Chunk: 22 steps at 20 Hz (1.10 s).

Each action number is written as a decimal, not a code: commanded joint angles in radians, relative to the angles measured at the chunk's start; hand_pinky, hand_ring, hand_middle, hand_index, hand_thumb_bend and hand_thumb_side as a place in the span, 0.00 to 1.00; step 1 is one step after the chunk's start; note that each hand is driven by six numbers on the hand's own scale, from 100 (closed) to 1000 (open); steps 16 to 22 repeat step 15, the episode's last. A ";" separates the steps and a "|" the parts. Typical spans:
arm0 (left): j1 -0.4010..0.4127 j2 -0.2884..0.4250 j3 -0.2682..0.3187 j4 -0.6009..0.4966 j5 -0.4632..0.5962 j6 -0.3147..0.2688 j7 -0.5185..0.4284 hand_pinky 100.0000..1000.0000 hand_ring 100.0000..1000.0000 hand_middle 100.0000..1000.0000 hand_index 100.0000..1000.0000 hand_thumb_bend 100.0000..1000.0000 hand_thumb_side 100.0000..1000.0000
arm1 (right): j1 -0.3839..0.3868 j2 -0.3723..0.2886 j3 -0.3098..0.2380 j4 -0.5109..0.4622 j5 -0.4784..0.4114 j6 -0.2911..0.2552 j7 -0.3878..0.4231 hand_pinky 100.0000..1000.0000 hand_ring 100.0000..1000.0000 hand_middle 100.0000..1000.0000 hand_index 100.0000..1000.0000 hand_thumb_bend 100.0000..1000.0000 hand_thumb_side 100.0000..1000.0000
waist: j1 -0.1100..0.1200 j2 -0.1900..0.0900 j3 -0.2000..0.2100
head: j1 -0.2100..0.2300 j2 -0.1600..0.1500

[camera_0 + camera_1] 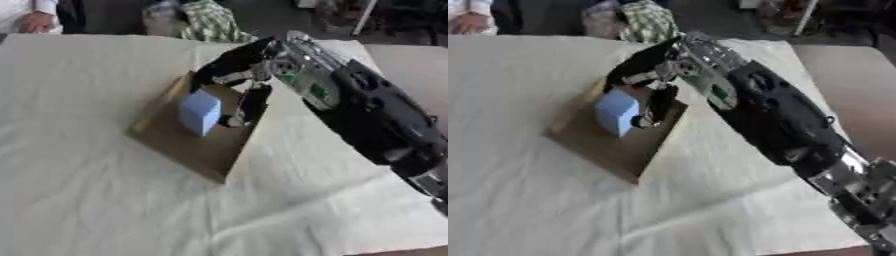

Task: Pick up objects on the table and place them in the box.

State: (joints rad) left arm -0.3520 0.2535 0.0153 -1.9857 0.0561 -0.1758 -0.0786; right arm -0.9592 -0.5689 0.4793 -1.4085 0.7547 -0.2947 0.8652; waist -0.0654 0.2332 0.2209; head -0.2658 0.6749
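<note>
A shallow brown cardboard box [194,147] lies askew on the white-covered table, near the middle. A pale blue block [199,111] sits upright inside the box. My right hand [234,64] reaches in from the right on its long black arm. It is curled over the block, with the fingers at its top edge and the thumb [254,102] against its right side. No other loose object shows on the table. My left hand is out of both views.
A white cloth [79,190] covers the table, wrinkled near the front. A green-and-white checked cloth [210,22] lies at the far edge. The bare brown table edge [842,75] shows at the right. My right forearm [376,120] spans the space right of the box.
</note>
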 commanded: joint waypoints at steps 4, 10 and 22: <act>-0.010 0.011 0.005 -0.014 -0.001 0.000 -0.001 0.59 0.87 0.57 0.60 0.22 0.60 | -0.012 -0.059 -0.043 -0.102 -0.035 -0.006 0.042 0.99 1.00 1.00 1.00 0.04 0.36 | 0.008 -0.024 -0.008 | 0.007 -0.005; -0.005 0.016 0.009 -0.014 -0.007 -0.002 0.005 0.59 0.87 0.57 0.60 0.22 0.60 | 0.062 -0.171 -0.082 -0.304 -0.103 0.026 0.042 0.98 1.00 1.00 1.00 0.05 0.34 | 0.009 -0.027 -0.022 | 0.020 -0.003; -0.005 0.022 0.013 -0.014 -0.011 -0.004 0.011 0.59 0.87 0.57 0.60 0.23 0.60 | 0.182 -0.294 -0.141 -0.523 -0.176 0.054 0.042 0.97 1.00 1.00 1.00 0.00 0.36 | 0.014 -0.025 -0.034 | 0.032 -0.006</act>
